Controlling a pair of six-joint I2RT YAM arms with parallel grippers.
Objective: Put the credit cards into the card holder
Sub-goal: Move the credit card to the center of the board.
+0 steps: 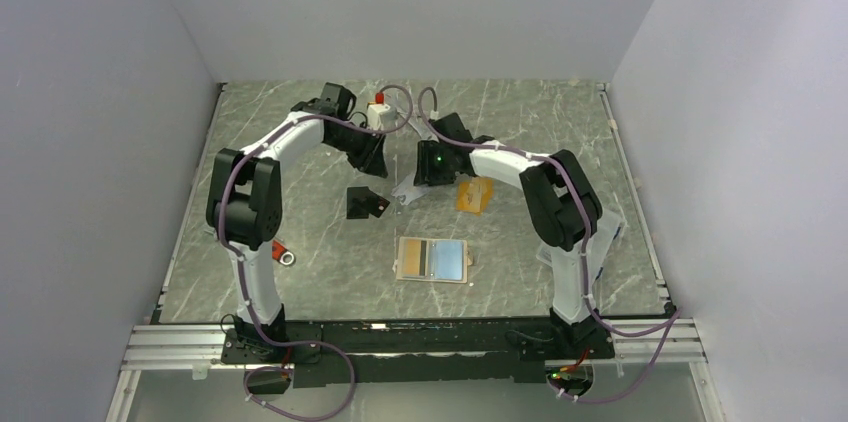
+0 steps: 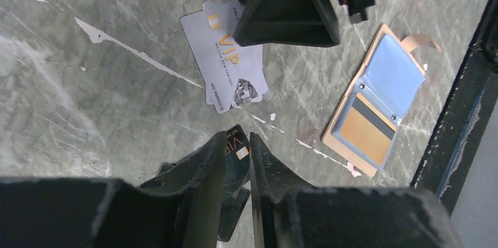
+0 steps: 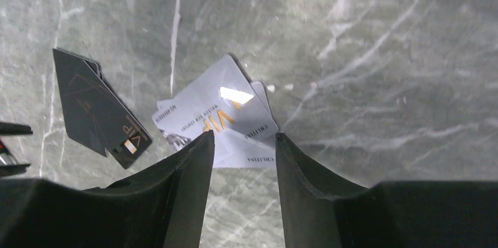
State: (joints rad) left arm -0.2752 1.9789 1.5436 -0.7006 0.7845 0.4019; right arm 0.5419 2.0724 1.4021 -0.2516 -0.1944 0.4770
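Note:
The tan card holder (image 1: 433, 259) lies open and flat in front of both arms, its orange and blue panels up; it also shows in the left wrist view (image 2: 376, 101). Two silver-grey cards (image 1: 405, 192) lie overlapped on the table (image 2: 226, 63) (image 3: 217, 116). The black card (image 1: 366, 204) lies to their left (image 3: 97, 107). The orange card (image 1: 474, 194) lies to their right. My left gripper (image 2: 239, 136) hovers over the black card (image 2: 241, 148), jaws nearly together with only a slit, holding nothing. My right gripper (image 3: 244, 136) is part open over the right part of the silver cards.
A small white object with a red top (image 1: 378, 112) stands behind the grippers. A small red-and-metal item (image 1: 283, 257) lies by the left arm's base. The right gripper's body (image 2: 290, 7) hangs close above the silver cards. Grey walls enclose the table.

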